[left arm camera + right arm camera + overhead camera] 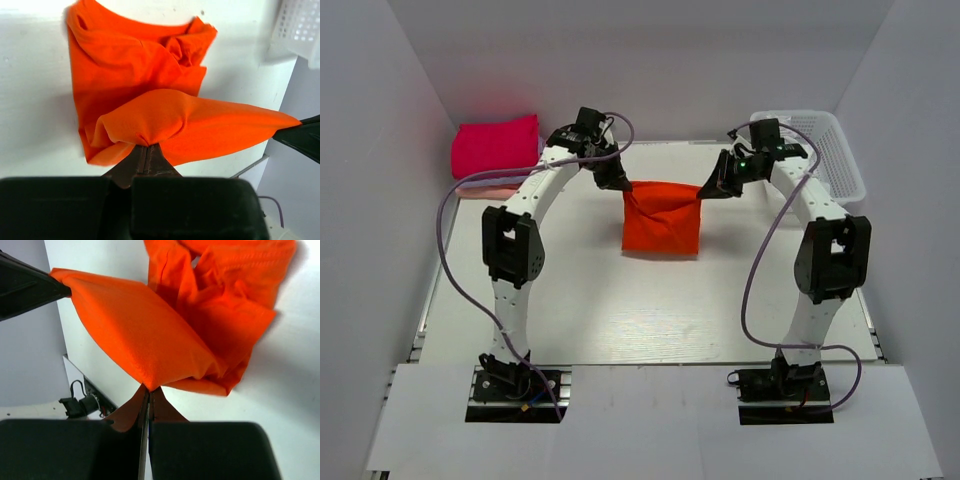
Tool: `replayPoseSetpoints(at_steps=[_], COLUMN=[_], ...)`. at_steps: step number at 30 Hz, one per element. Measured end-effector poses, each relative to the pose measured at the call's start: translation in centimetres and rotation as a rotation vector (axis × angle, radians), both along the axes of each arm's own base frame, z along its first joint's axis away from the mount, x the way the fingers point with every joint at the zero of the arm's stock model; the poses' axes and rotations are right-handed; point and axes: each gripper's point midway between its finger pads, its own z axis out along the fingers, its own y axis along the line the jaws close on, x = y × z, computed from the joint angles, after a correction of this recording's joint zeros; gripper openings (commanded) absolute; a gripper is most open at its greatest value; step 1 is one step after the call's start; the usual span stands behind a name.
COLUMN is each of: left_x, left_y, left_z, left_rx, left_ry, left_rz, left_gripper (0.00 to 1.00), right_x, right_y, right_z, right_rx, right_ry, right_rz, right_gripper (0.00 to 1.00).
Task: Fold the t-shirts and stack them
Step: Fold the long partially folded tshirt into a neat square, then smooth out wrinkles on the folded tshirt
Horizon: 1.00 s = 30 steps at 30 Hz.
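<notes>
While my left gripper [618, 185] and right gripper [704, 191] each clamp shut on an end of the orange-red t-shirt's [660, 228] upper edge, that edge stretches between them. The rest hangs below my fingertips onto the table [620, 310]. A folded magenta-pink t-shirt [496, 146] lies well outside my left gripper, and a white basket [840, 150] sits outside my right.

From above and behind, a fixed camera surveys the whole white table [650, 320]; each wrist camera looks down at close range, all three sharing the bright orange-red cloth t-shirt [661, 222].
</notes>
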Motion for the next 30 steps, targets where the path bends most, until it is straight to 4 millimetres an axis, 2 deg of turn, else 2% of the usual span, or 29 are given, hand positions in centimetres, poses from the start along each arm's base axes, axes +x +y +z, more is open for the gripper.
replayPoseSetpoints(at_steps=[6,9,11,12,13,14,15,16,23,27,30], left_x=[2.9,4.4,5.2,5.6,6.0,6.3,6.7,7.0,8.3,8.2,7.7], left_y=[0.0,-0.1,-0.4,-0.6,-0.7,-0.8,-1.1,-1.2,-1.4,-1.2,-1.9], left_z=[-2.4,-3.8,-4.5,-4.8,-5.0,-5.2,-5.3,-5.2,-4.1,-3.6,-2.8], left_rx=[-0.007,-0.014,-0.023,-0.029,-0.033,-0.036,-0.043,-0.049,-0.05,-0.045,-0.082], left_ry=[-0.012,-0.029,-0.047,-0.056,-0.064,-0.076,-0.086,-0.097,-0.166,-0.186,-0.212], left_rz=[0.032,0.041,0.04,0.04,0.039,0.032,0.028,0.026,0.021,-0.001,-0.04], left_gripper=[0.0,0.07,0.2,0.27,0.55,0.72,0.87,1.0,1.0,1.0,1.0], right_x=[3.4,4.6,5.3,5.6,6.1,6.6,7.2,7.7,10.3,10.1,9.0], right_y=[0.4,0.3,0.3,0.3,0.4,0.4,0.4,0.4,0.2,0.4,1.2], right_z=[-2.5,-4.5,-5.5,-5.9,-6.2,-6.3,-6.5,-6.5,-3.9,-2.4,-1.4], right_rx=[0.001,-0.015,-0.021,-0.023,-0.022,-0.022,-0.026,-0.029,-0.031,-0.013,0.031], right_ry=[0.016,0.028,0.032,0.034,0.039,0.04,0.034,0.026,-0.086,-0.124,-0.139], right_rz=[-0.002,-0.02,-0.037,-0.044,-0.053,-0.063,-0.073,-0.081,-0.117,-0.108,-0.09], right_gripper=[0.0,0.0,0.0,0.12,0.26,0.51,0.9,0.91,0.91,0.91,0.91])
